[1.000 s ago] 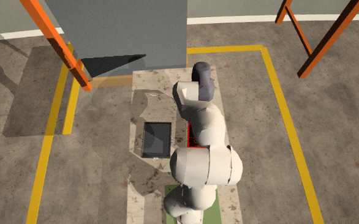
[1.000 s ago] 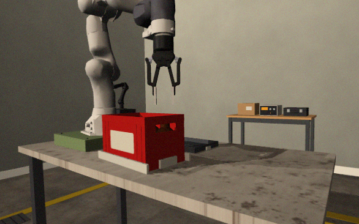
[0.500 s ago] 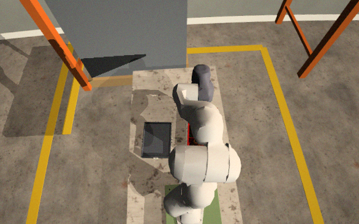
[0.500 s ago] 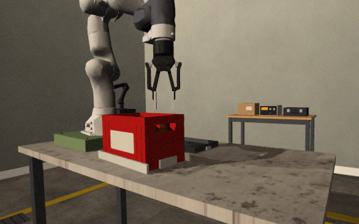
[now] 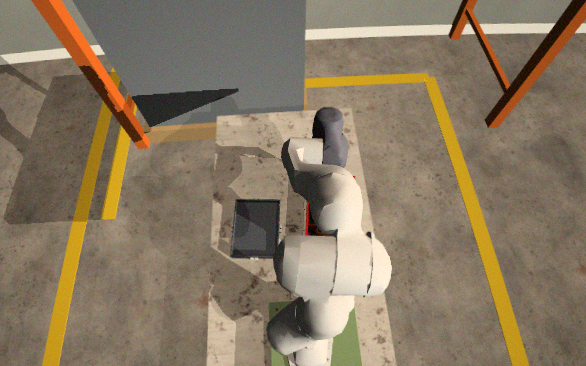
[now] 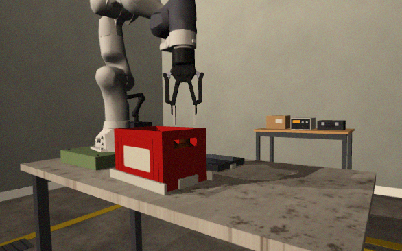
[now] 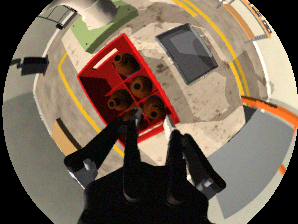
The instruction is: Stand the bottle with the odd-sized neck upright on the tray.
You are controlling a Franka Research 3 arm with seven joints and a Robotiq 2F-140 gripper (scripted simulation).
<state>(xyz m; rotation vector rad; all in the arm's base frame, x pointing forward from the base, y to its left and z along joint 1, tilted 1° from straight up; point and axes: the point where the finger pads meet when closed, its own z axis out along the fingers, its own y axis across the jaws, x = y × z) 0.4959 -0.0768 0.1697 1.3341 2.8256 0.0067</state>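
On the worktop (image 6: 287, 202), the green base plate (image 6: 81, 158) lies at the left, not touching the red crate (image 6: 160, 158) beside it. The brown bottles (image 7: 140, 86) stand upright in the crate's compartments; which neck differs cannot be told. The claw (image 6: 184, 113) hangs just above the crate's far side, fingers partly apart, gripping nothing. The dark tray (image 6: 225, 161) lies just beyond the crate to the right.

Crate (image 6: 160, 158): matt red plastic with a pale label panel. Beside the crate, the tray (image 5: 255, 227) looks dark, smooth and slightly glossy. Bottles (image 7: 140, 86) inside the crate appear brown and glassy. Under the crate, the table top (image 6: 287, 202) is pale, stained, rough-looking wood on dark metal legs.
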